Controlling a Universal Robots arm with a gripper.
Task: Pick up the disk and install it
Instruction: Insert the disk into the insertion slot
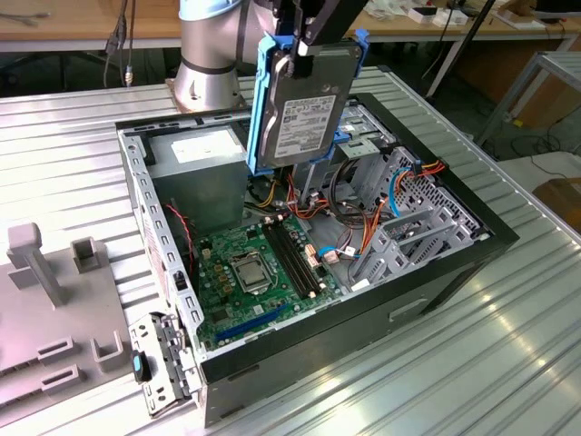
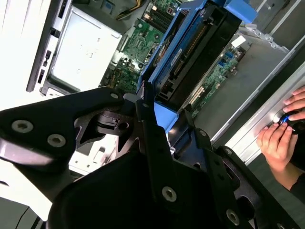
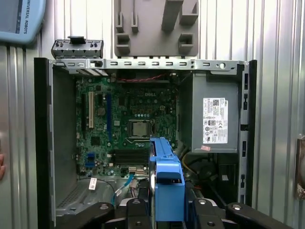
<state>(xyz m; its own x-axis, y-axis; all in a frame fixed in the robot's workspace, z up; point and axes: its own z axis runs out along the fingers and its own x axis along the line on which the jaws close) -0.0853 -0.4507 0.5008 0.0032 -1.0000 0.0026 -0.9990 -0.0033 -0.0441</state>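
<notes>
The disk [image 1: 304, 104] hangs upright above the open computer case [image 1: 454, 263], a dark-grey hard drive with a white label in a bright blue frame. My gripper [image 1: 301, 41] is shut on its upper edge from above. The second wrist view looks down along the disk [image 2: 190, 52], with the black fingers [image 2: 147, 124] clamped on the blue frame. In the first wrist view the disk's blue end tab [image 3: 167, 186] stands edge-on over the motherboard [image 3: 126, 124], between the gripper's black links [image 3: 167, 212].
Inside the case are a grey power supply box [image 1: 195, 173] with a white label, the green motherboard [image 1: 250, 282], cables and a metal drive cage [image 1: 413, 213]. A grey fixture plate [image 1: 54, 318] lies beside the case. A person's hand [image 2: 281, 138] rests at the table edge.
</notes>
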